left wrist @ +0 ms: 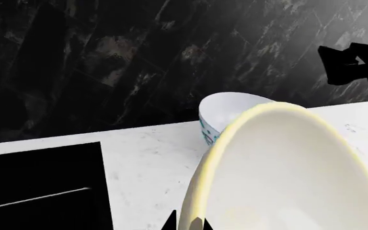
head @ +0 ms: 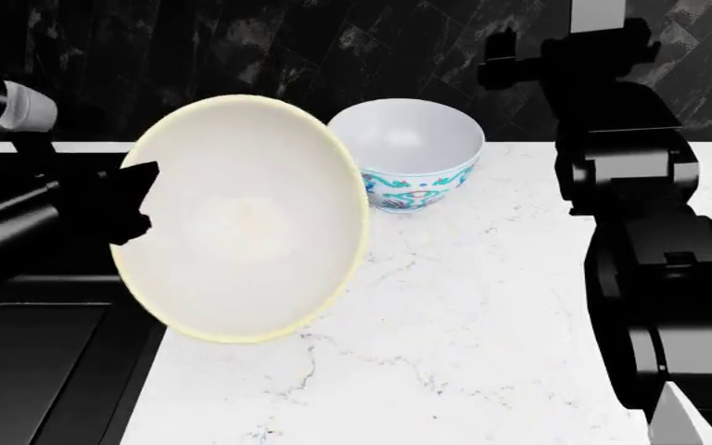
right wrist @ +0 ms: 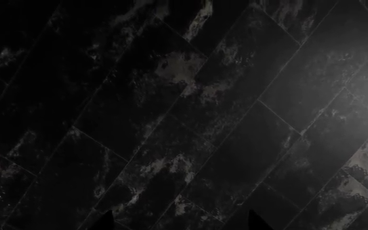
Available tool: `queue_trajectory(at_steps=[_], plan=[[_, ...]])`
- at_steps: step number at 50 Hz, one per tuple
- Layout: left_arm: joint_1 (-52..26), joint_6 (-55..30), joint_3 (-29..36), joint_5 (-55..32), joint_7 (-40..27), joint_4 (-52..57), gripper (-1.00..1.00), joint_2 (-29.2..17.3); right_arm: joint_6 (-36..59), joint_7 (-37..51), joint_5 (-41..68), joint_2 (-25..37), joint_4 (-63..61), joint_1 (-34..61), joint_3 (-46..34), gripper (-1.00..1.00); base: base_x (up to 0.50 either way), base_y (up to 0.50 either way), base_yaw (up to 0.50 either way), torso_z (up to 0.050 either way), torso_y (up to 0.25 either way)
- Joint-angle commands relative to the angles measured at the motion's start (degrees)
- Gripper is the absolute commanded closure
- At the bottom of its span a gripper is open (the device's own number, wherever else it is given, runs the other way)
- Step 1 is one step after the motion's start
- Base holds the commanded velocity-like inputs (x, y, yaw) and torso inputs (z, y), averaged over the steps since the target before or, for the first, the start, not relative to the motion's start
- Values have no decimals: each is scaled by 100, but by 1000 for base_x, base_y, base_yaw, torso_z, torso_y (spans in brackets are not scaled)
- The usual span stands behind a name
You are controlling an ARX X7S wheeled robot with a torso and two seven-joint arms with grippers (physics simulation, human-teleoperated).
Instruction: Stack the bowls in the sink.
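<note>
- The left gripper (head: pixel 133 206) pinches the rim of the cream bowl (head: pixel 251 222) and holds it tilted in the air, at the edge of the sink (head: pixel 34 371).
- The white floral bowl (head: pixel 408 153) waits on the countertop (head: pixel 480 306).
- The right gripper (right wrist: pixel 178 223) faces the wall with its fingertips apart and empty.

Flat, even rendered light, crisp throughout with no blur or edge distortion. The white marble-look worktop (head: pixel 480 306) and wide cream-yellow bowl (head: pixel 251 222) read bright, nearly washed out. The dark marbled tile wall (right wrist: pixel 184 105) stays dim, with a soft grey sheen toward one upper corner. Shadows under the bowls are faint.
</note>
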Motion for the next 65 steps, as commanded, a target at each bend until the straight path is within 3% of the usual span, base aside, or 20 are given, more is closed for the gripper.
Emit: queue_trajectory(at_steps=[1, 19, 33, 38, 49, 65], plan=[[649, 422, -834, -327, -643, 51, 100, -620, -2, -8, -17, -25, 28, 41, 15, -100, 0, 0, 0, 0, 0], [2691, 887, -2772, -150, -849, -155, 100, -1098, -30, -22, -41, -27, 33, 4, 85, -100, 0, 0, 0, 0, 1], [4214, 338, -4809, -151, -1208, 36, 100, -853, -49, -32, -61, -14, 39, -19, 155, -100, 0, 0, 0, 0, 0], [4471, 188, -5227, -88, -1258, 24, 100, -760, -54, -42, -74, -14, 44, -18, 177, -100, 0, 0, 0, 0, 0], [4767, 167, -5511, 289, -1224, -201, 100, -511, -47, -40, -126, -28, 46, -14, 212, -100, 0, 0, 0, 0, 0], [4332, 517, -4368, 806, -1117, -577, 100, -353, -33, -41, -177, -21, 34, -17, 259, -100, 0, 0, 0, 0, 1]])
